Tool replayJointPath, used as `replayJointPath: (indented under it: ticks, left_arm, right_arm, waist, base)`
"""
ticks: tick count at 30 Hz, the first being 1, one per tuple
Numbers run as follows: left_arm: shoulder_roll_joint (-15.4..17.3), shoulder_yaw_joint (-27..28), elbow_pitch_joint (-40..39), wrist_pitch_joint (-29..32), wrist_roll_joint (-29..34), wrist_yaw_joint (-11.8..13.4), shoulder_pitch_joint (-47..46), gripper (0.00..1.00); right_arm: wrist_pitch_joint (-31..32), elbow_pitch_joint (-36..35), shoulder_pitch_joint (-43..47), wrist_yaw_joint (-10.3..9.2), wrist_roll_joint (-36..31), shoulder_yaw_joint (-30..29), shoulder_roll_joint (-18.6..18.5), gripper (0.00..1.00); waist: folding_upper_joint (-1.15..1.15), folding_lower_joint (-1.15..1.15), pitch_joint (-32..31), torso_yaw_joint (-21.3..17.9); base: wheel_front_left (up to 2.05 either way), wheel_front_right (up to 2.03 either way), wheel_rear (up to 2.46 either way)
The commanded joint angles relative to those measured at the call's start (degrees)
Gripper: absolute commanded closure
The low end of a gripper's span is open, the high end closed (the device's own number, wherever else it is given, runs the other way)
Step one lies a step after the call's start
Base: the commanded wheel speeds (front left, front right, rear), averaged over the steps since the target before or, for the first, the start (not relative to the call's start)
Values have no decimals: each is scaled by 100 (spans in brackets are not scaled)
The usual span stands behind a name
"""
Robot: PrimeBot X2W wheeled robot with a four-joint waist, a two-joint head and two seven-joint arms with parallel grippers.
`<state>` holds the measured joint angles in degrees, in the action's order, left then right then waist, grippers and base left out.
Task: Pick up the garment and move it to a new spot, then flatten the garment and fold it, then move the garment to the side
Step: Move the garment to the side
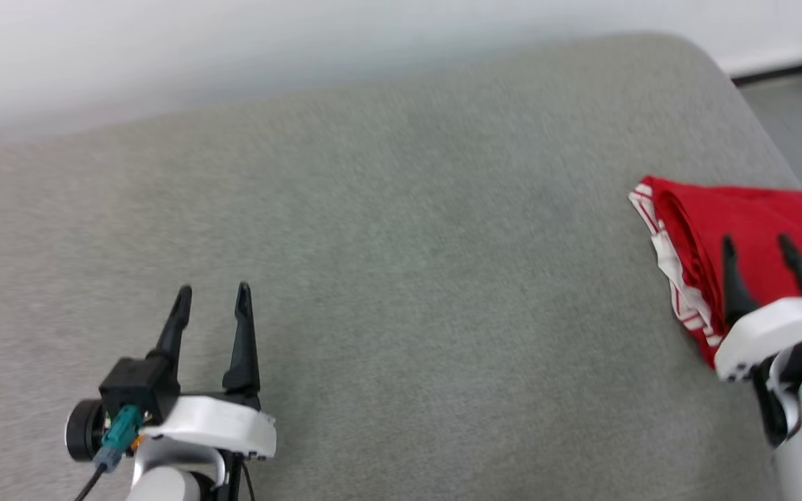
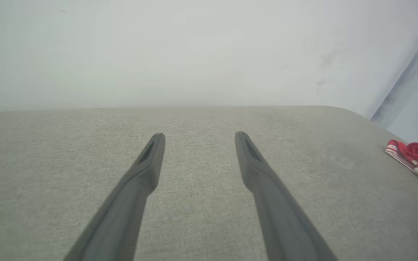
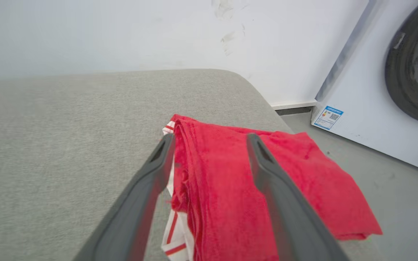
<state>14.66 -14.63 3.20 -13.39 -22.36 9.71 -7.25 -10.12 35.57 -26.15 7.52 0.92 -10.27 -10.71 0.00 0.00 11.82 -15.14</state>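
Red garment (image 1: 714, 209) lies folded at the padded desk's (image 1: 401, 243) right edge, directly under the right gripper (image 1: 756, 242), fingers spread and empty; left gripper (image 1: 214, 287), spread too, sits well apart.

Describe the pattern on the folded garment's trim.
White trim with thin red stripes, on the red garment; the head view shows it best.

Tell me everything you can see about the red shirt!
The garment is bright red and soft, a bit like a towel. It is folded into a thick stack of layers, with a white striped panel peeking out along one side. It lies at the right end of the grey padded surface, one corner seemingly poking past the edge. The right gripper hangs open over it; whether it touches is unclear.
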Motion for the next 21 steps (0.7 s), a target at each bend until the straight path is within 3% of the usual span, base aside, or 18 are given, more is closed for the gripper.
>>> replayJointPath:
  ticks: [1,11,21]
  left_arm:
    - [-35,51,23,-57,-37,50,120,0]
    - [69,187,195,-143,40,111,557,0]
    - [64,120,405,-164,38,70,917,0]
  right_arm:
    - [14,-200,234,-8,162,126,47,0]
    - [139,-1615,1352,-7,638,832,338,0]
    - [721,-3369,2739,-7,492,902,595,0]
  waist:
    - [0,0,-421,361]
    - [0,0,-978,1011]
    - [0,0,-1436,1154]
  base:
    - [0,0,0]
    - [0,0,0]
    - [0,0,0]
